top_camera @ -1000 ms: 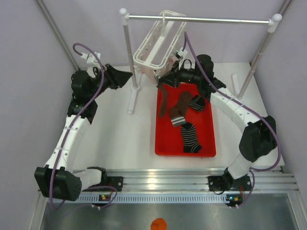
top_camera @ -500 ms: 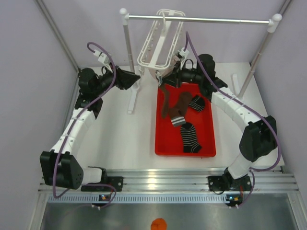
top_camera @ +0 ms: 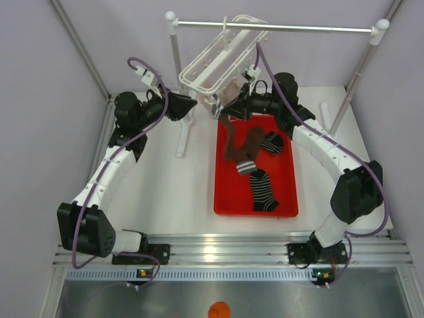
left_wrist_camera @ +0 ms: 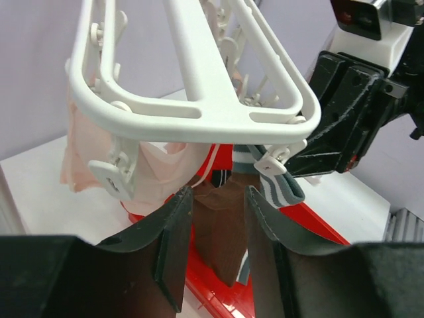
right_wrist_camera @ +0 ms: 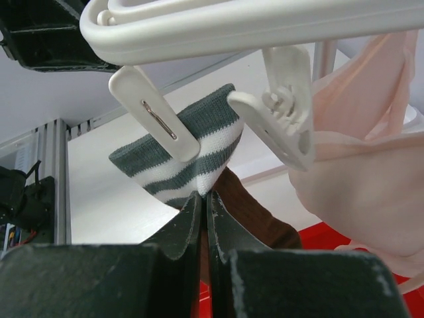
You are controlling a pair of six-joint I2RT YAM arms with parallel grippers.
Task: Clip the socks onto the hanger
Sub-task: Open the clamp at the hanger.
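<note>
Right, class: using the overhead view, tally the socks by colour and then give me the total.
dark brown sock: 2
black sock: 2
Total: 4

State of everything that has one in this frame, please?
Clip hanger: hung on the crossbar, tilted.
Brown sock: lifted, cuff against a peg; clipped or not, unclear.
Right gripper: shut on the brown sock.
Left gripper: open, below the hanger's end.
Other three socks: lying in the red tray.
Pink fabric: hanging from the hanger.
</note>
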